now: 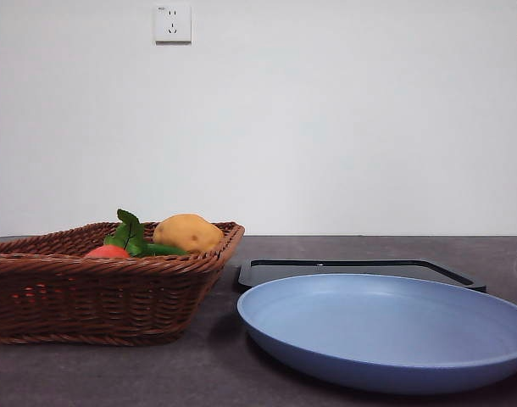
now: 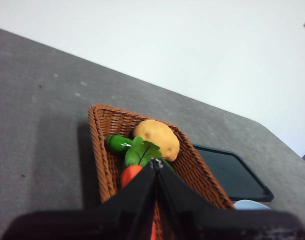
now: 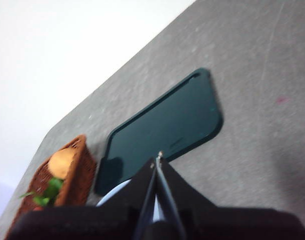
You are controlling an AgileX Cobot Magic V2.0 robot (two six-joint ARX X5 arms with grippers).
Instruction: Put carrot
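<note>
The orange-red carrot with green leaves lies in the brown wicker basket on the left of the table. In the left wrist view the carrot lies just beyond my left gripper, which is shut and empty short of the basket. My right gripper is shut and empty, short of the dark tray. Neither gripper shows in the front view.
A yellow-tan potato and a slim green vegetable share the basket. A blue plate sits at front right, with a dark flat tray behind it. The table is dark grey.
</note>
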